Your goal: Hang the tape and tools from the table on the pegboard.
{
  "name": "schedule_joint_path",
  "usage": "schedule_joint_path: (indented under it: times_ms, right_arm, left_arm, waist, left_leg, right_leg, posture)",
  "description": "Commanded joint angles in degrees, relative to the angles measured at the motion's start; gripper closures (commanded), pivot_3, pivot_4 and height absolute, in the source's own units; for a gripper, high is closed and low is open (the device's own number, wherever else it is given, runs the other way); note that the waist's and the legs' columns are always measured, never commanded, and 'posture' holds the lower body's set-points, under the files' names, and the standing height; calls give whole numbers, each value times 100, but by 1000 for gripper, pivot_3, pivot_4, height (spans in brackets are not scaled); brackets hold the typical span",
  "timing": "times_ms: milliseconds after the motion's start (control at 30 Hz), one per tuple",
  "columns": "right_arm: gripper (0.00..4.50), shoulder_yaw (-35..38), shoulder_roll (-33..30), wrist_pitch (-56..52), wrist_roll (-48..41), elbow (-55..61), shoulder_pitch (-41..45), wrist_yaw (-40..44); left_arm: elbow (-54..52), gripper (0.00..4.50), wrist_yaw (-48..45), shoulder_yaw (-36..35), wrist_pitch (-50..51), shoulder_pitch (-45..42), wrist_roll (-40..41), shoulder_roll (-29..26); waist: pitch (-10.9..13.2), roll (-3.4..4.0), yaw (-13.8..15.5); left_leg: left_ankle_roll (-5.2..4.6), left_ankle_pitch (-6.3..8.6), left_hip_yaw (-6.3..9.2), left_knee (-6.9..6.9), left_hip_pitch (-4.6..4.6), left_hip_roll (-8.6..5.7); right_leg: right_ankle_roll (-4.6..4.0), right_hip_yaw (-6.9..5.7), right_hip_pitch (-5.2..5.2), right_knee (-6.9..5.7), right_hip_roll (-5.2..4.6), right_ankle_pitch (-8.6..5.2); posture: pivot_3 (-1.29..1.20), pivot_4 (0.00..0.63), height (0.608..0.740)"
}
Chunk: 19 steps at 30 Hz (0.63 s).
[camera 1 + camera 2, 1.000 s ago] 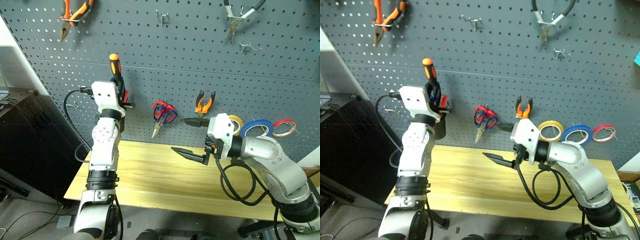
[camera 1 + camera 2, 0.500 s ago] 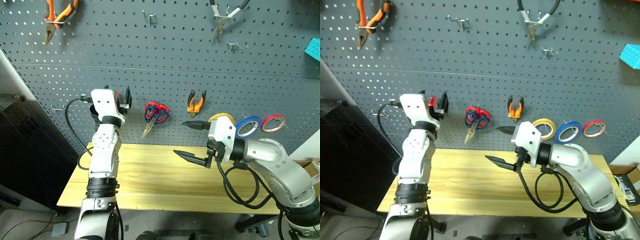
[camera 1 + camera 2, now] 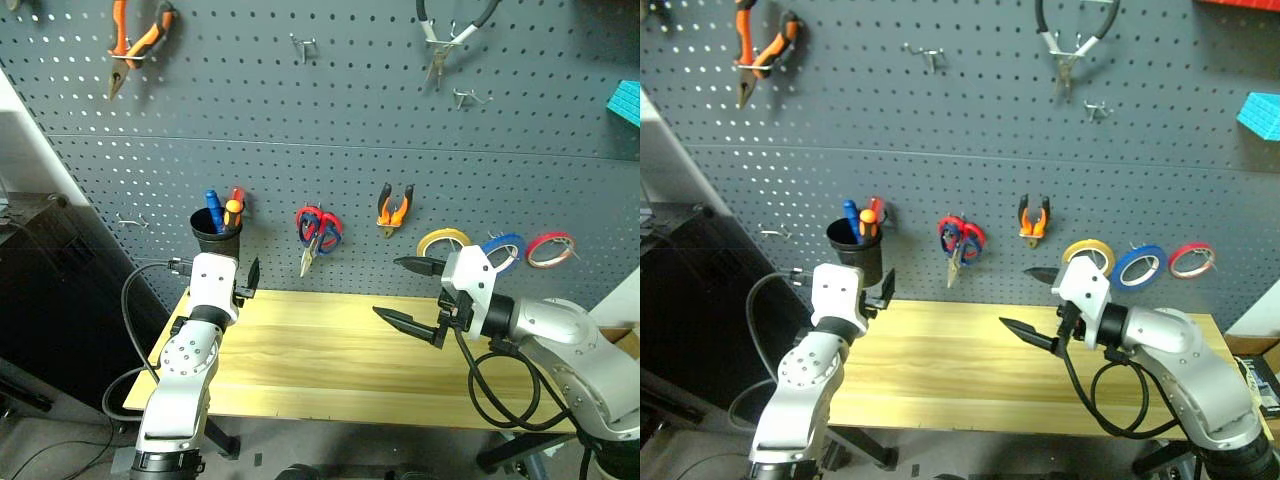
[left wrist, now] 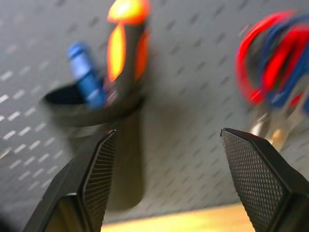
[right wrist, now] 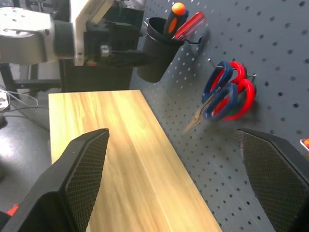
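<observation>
On the pegboard [image 3: 330, 110] a black cup [image 3: 215, 238] holds the orange-and-black screwdriver [image 4: 126, 46] beside a blue and a red one. Blue-handled scissors [image 5: 218, 93] share a hook with a red pair. Small orange-and-black pliers [image 3: 393, 207] hang to their right, and further right the blue tape [image 3: 503, 247] hangs between a yellow and a red roll. My left gripper [image 3: 246, 284] is open and empty, below and in front of the cup at the table's [image 3: 300, 350] back left. My right gripper [image 3: 415, 296] is open and empty above the table, right of centre.
Larger orange pliers [image 3: 138, 40] hang at the pegboard's top left, and black-handled pliers [image 3: 445, 35] at the top right. Bare hooks [image 3: 305, 46] stick out between them. A dark cabinet [image 3: 50, 290] stands left of the table.
My left gripper let go of the orange-and-black screwdriver into the cup, opened, then dropped down and back to table height. My right gripper shifted slightly right. The camera view also moved.
</observation>
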<state>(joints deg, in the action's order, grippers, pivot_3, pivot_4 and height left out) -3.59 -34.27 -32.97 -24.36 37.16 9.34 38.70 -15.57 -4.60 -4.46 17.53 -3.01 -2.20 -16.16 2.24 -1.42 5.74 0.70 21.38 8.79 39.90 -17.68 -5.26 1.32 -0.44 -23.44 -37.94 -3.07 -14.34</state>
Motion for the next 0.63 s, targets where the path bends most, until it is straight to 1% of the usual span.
schedule_joint_path:
  times_ms: [33,133,233,367,500,633]
  right_arm:
    - [0,99,418,397,372,-324,-234,-601]
    - [0,268,858,871,717,-879,-688,-1076]
    - [0,429,1209,1399,948,-1344,-1045,-1390]
    - [0,531,1472,2563,1753,-2140,-1527,-2057]
    - [0,772,1737,3097,1850,-2786,-1759,-2382]
    - [0,1011,2034,3420,1956,-3476,-1771,-2817]
  left_arm:
    - [217,854,79,-43,91,-213,-29,83]
    - [606,854,-33,63,113,-335,-132,-12]
    - [923,854,-165,71,94,-395,-55,-19]
    - [1278,854,-493,95,-38,-366,75,-68]
    - [1546,854,-504,95,125,-427,42,-37]
    - [1767,854,-602,291,-27,-347,-59,-47]
  waist:
    - [-1,3,45]
    - [-3,4,70]
    - [-6,15,44]
    - [-14,28,-5]
    - [-30,55,-102]
    - [-45,73,-141]
  left_leg:
    - [0,0,1,0,1,0]
    - [2,-1,3,-1,-1,0]
    - [2,-1,-3,-4,-4,-2]
    - [2,0,-10,-10,-6,-2]
    - [2,-1,-11,-10,-5,-1]
    - [2,-1,-18,-9,7,-1]
  right_leg:
    - [0,0,-1,-2,0,0]
    - [-1,-1,-6,-4,0,0]
    - [-1,6,-13,-3,0,0]
    - [0,10,-19,-2,0,0]
    - [-1,12,-18,-4,1,-1]
    - [0,22,-10,-7,2,-1]
  posture:
    - [115,25,740]
    - [103,24,740]
    - [99,23,740]
    - [77,17,740]
    - [65,6,740]
    - [53,0,740]
